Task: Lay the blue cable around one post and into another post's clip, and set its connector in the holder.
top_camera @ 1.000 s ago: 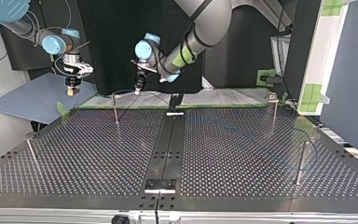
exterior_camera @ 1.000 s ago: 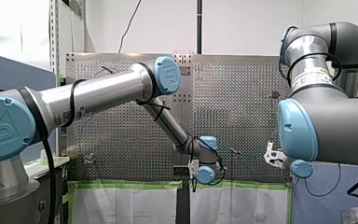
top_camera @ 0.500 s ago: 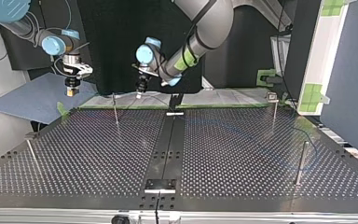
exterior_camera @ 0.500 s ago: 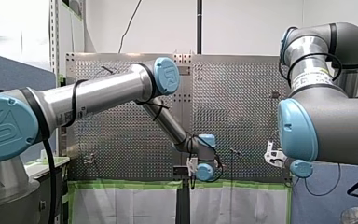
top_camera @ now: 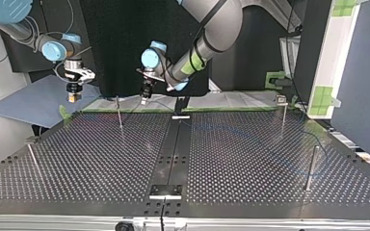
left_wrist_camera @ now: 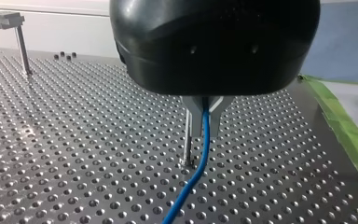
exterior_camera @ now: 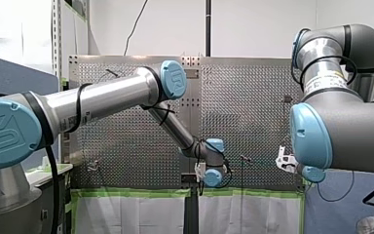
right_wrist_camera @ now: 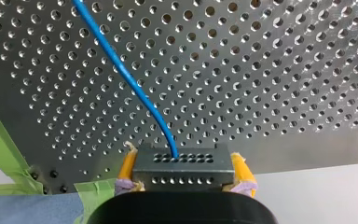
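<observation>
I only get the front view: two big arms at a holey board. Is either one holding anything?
Observer: Yes. The right wrist view shows my right gripper shut on a dark connector between its yellow pads.
Operator: And the blue cable?
Observer: The blue cable leaves that connector, and in the left wrist view my left gripper pinches it.
Operator: Near a post?
Observer: Yes, a thin post stands on the table close beside the pinched cable.

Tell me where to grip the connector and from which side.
Grip the connector by its two short ends, from behind, opposite the face where the blue cable exits. The block's flat parallel ends suit pads, as my right end effector shows, leaving the cable free.
</observation>
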